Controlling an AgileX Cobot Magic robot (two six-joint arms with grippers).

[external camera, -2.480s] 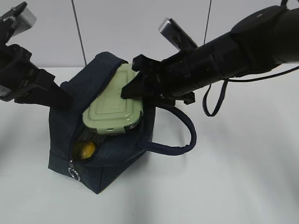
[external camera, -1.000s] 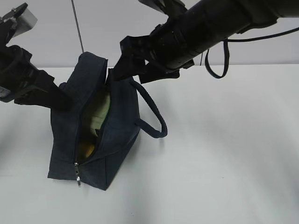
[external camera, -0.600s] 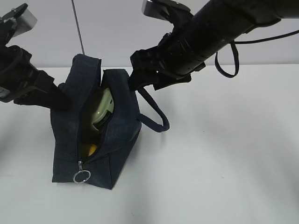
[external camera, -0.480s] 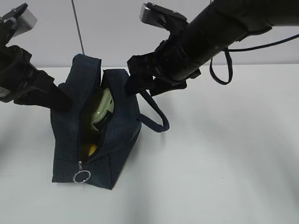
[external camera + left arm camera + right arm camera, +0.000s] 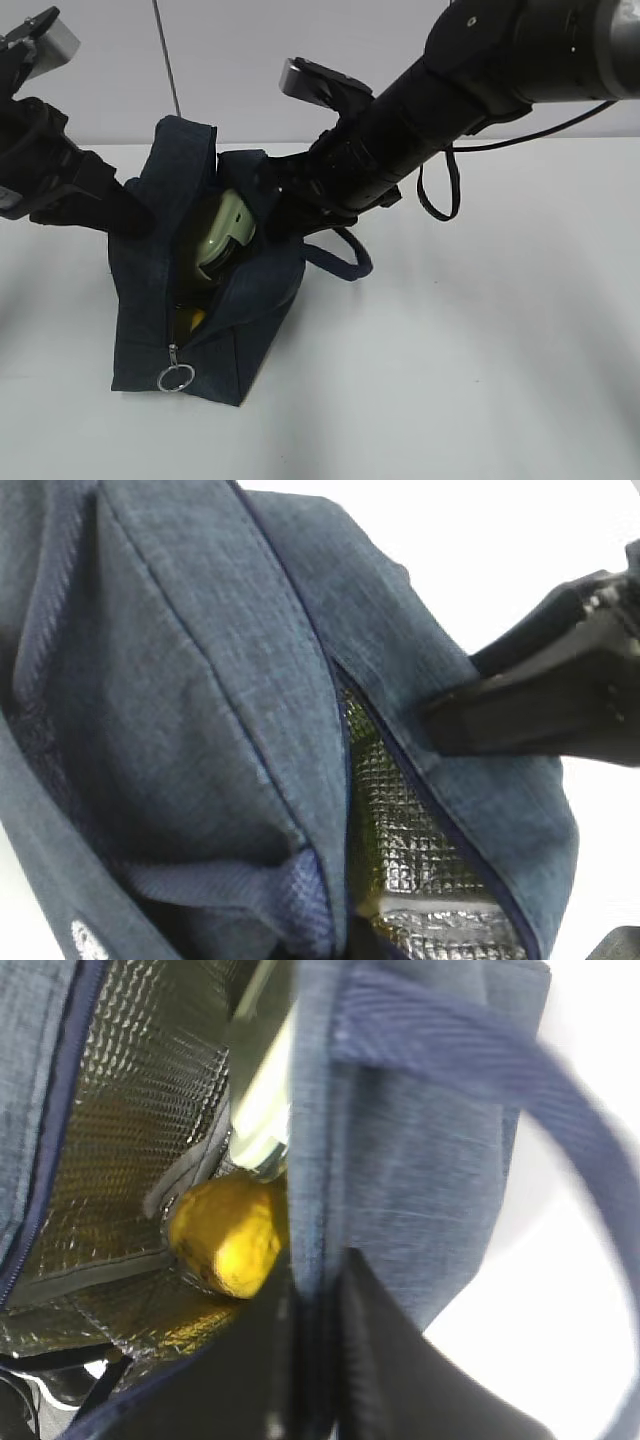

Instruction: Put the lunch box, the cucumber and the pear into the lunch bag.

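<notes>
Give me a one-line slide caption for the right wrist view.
Right gripper pinching the lunch bag wall, with the pear on the foil lining inside.

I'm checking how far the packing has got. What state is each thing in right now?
lunch bag: upright, zipper open, held at both sides.
lunch box: inside the bag, tipped on edge, lid on.
pear: inside the bag, low down by the foil lining.
cucumber: not visible.
left gripper: at the bag's left wall, jaws hidden.
right gripper: shut on the bag's right wall.
</notes>
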